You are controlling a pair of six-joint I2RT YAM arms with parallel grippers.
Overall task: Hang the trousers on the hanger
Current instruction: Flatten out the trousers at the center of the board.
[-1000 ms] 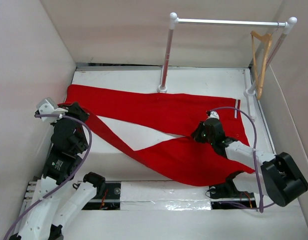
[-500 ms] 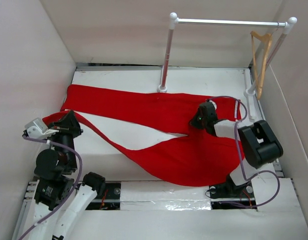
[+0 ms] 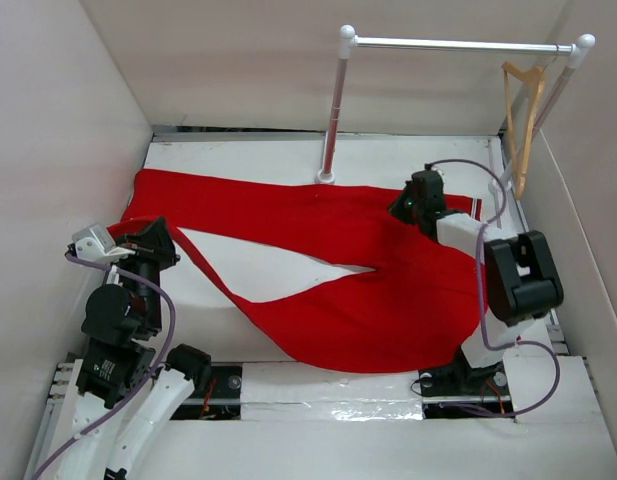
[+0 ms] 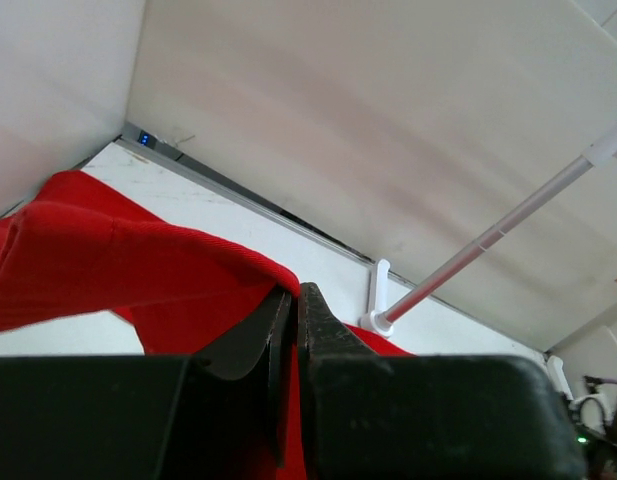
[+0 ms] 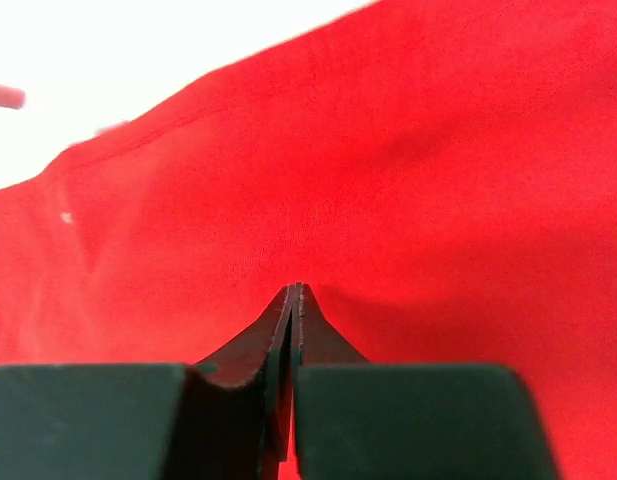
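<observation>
Bright red trousers [image 3: 268, 210] with thin white stripes, light tan hanger [image 3: 533, 120], white-and-silver rail [image 3: 458, 44].

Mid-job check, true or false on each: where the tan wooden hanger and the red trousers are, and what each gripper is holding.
1. The slim tan wooden hanger hangs on the white-and-metal rail. True.
2. The red cloth trousers are draped over the hanger. False: they lie mostly on the white table.
3. The left gripper is shut on the trousers. True.
4. The right gripper is open above the hanger. False: it is shut and empty above the trousers.
</observation>
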